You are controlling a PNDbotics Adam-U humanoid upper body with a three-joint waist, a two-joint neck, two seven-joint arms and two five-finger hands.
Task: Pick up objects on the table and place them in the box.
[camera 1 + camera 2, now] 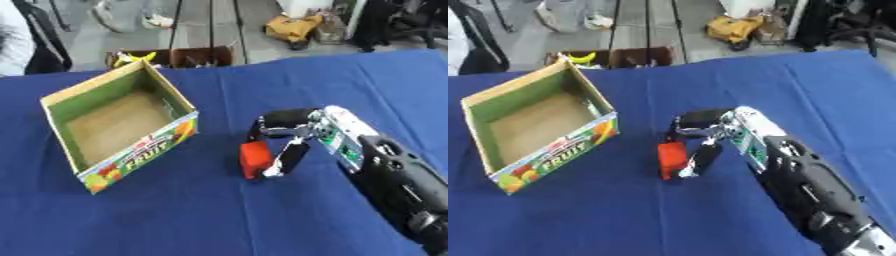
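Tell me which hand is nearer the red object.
Right. The right hand is at the red object, its fingers curled around it, with the blue tablecloth as the background. The left hand shows in neither view, so its distance cannot be judged.

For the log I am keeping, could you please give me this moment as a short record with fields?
surface: table under a blue cloth
box: open cardboard fruit box, left of centre, nothing visible inside it
object: small red block, to the right of the box
right hand: right hand at the red block, fingers curled round it
left hand: not in view
block raised or resting: cannot tell
task state: red block not yet in the box
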